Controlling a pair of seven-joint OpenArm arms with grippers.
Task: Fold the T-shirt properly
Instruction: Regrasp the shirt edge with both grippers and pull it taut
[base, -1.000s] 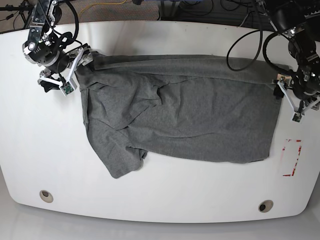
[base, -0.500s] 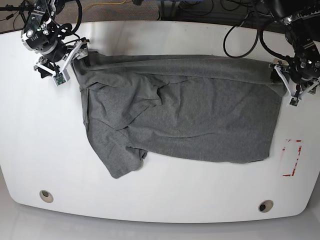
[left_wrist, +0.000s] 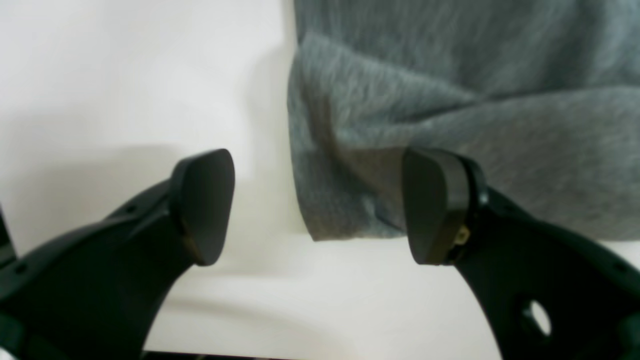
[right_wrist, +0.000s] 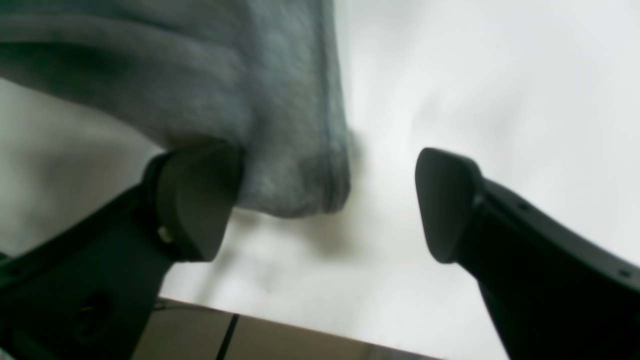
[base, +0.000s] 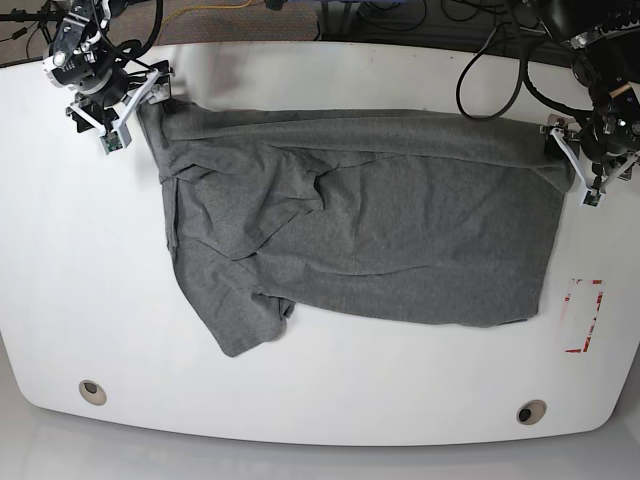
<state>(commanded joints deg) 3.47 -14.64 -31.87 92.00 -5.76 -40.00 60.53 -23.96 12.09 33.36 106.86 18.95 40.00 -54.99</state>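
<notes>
Up along the far edge of the tabletop (base: 330, 420), both your arms have drifted further back and outward since a second ago, and the T-shirt's (base: 360, 225) top corners now sit freer than before. Your right gripper (right_wrist: 325, 200) hovers by the far left corner, jaws spread wide, holding nothing, with the shirt's rounded corner just between them. Your left gripper (left_wrist: 315, 205) sits off the far right side, jaws equally wide and empty, cloth edge lying in the gap. Shirt itself is dark heather grey, spread across the middle of the tabletop, rumpled toward the left, one sleeve sticking out toward the near edge.
</notes>
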